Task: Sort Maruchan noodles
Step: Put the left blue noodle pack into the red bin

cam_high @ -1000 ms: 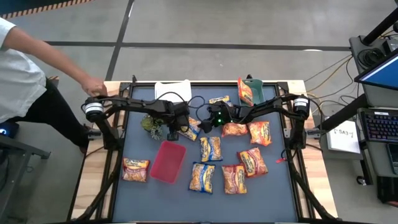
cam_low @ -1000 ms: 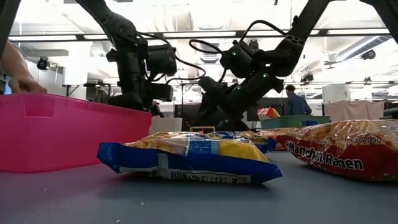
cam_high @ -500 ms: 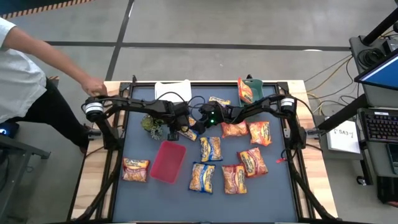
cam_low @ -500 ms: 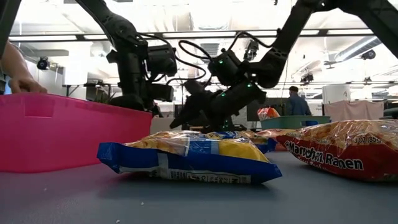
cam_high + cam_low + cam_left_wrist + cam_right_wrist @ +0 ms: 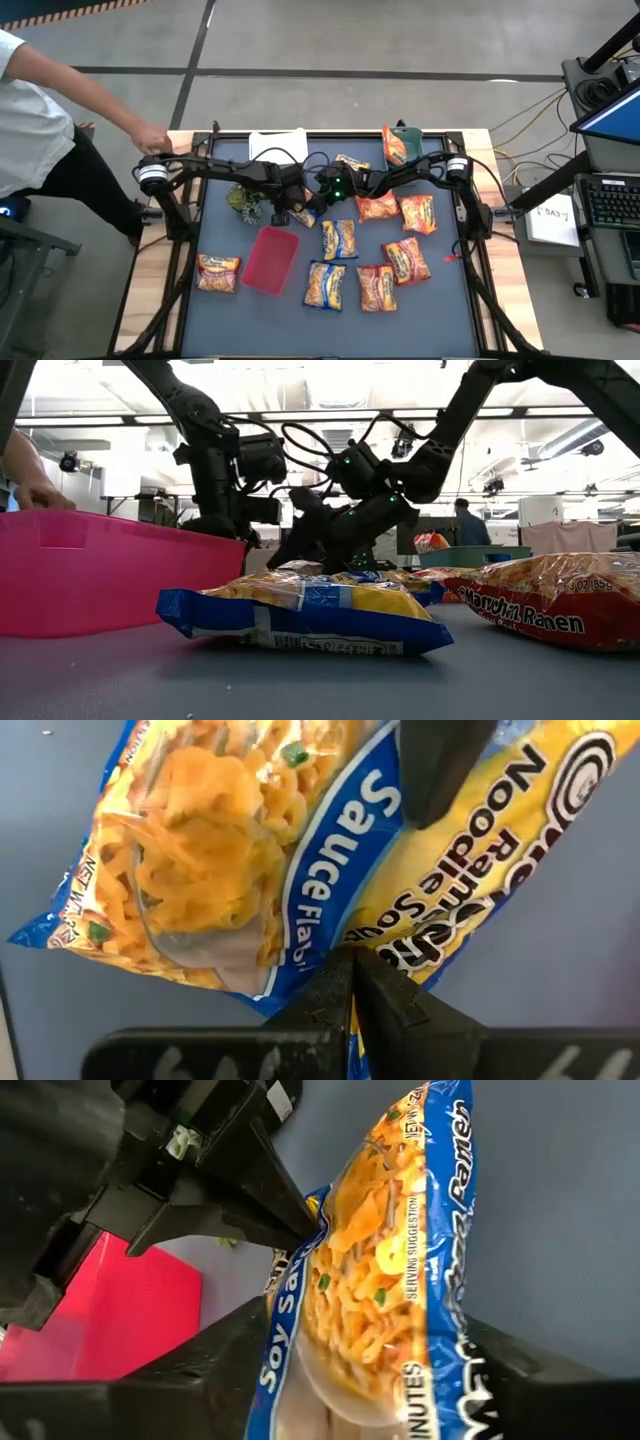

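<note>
Crinkly blue-trimmed plastic noodle packet (image 5: 300, 890) pinched by left tool (image 5: 350, 982), right tool (image 5: 370, 1380) narrowing astride it

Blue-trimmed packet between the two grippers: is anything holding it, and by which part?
The left gripper is shut on the blue-trimmed packet, pinching its edge. The right gripper straddles its other end, fingers not yet closed.
</note>
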`<state>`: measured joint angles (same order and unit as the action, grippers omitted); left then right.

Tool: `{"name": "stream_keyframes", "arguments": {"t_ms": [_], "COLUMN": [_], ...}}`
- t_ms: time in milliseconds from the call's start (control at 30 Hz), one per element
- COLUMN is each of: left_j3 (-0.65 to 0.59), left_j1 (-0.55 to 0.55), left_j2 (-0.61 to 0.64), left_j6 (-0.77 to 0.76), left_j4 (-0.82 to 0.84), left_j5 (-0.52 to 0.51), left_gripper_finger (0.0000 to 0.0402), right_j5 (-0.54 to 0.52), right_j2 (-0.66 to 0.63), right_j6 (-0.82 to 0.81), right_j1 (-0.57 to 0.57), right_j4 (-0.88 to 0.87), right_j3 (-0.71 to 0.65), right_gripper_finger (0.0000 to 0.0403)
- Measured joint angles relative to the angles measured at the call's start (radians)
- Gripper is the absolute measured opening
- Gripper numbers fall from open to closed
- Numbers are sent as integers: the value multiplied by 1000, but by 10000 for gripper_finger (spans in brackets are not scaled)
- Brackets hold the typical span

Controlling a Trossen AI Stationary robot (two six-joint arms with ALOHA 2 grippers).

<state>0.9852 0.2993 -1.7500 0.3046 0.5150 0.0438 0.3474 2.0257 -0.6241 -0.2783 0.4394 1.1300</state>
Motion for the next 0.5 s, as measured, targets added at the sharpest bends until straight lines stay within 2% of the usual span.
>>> {"name": "stream_keyframes", "arguments": {"t_ms": [267,500], "left_j3": [-2,-2], "left_j1": [0,0], "left_j2": [20,134], "left_j6": [0,1], "left_j4": [-1,40], "left_j5": [0,-1], "left_gripper_finger": [0,0], "right_j5": [24,33], "right_j2": [-5,-60], "right_j6": [25,122], "right_j1": [0,1], "right_j4": [-7,-15], "right_j3": [-2,-27], "right_gripper_finger": [124,77]}}
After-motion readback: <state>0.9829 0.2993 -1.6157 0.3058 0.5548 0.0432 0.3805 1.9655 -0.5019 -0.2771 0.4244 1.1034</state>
